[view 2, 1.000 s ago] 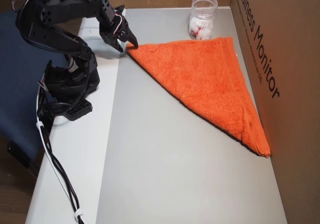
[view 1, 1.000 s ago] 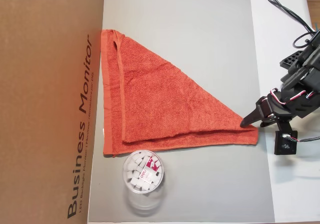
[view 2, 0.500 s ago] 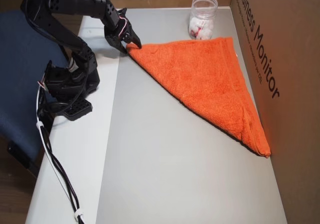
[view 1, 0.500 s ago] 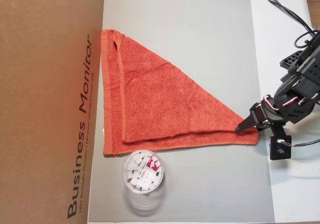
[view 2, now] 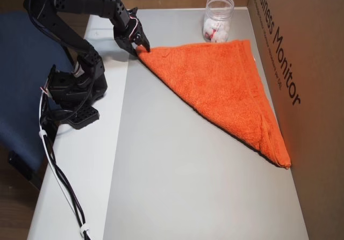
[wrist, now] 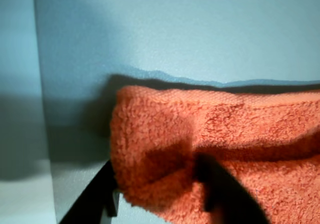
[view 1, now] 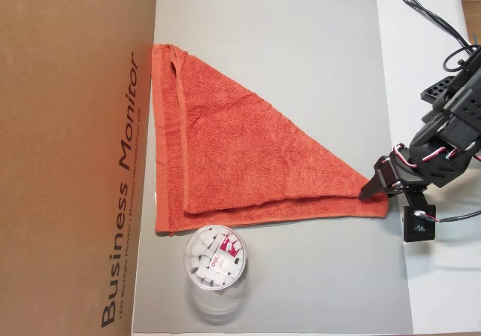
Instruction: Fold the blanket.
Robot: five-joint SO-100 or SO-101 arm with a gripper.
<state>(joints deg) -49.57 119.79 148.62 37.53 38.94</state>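
Blanket (view 1: 248, 155) lies folded into a triangle on the grey mat (view 1: 301, 43), beside the tub (view 1: 215, 255). Gripper (view 1: 372, 191) straddles its pointed corner, jaws narrow, seemingly pinching it for another fold.

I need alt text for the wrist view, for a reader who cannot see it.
Close-up of the folded corner of an orange-red terry-cloth blanket lying on a flat grey mat. Two black gripper fingers rise from the bottom edge, one on each side of the corner, and the gripper straddles it.
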